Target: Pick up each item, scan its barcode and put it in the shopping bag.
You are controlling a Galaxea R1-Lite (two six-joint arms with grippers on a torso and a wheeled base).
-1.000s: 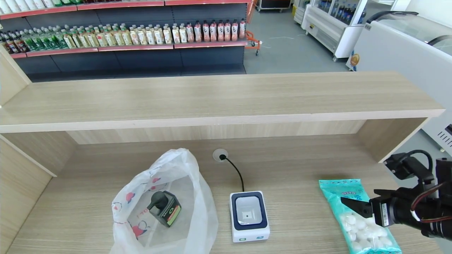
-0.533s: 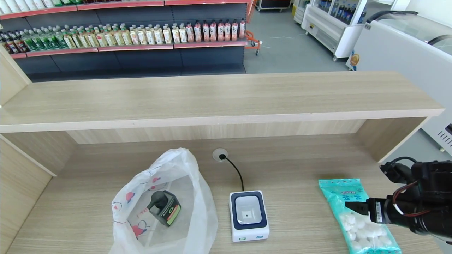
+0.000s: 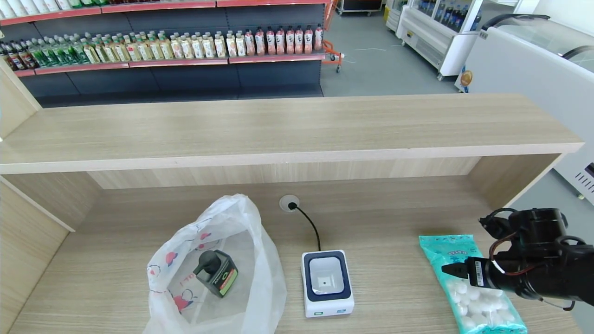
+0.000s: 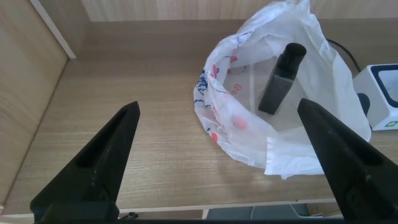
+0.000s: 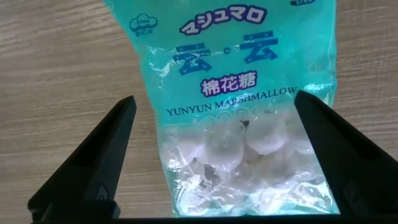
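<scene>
"Head view: where was everything?"

"The marshmallow bag (image 3: 468, 283) lay flat on the surface (image 3: 399, 218), right of the scanner (image 3: 327, 283), with the right gripper (image 3: 452, 270) over it. A dark bottle (image 3: 216, 273) was in the shopping bag (image 3: 260, 260)."

"Left wrist view?"

"The left gripper (image 4: 219, 107) was spread wide and empty, near the shopping bag."

"Right wrist view?"

"Its jaws were released, flanking the marshmallows. I judged this the pick-up step; next it needed to lower and close."
</scene>
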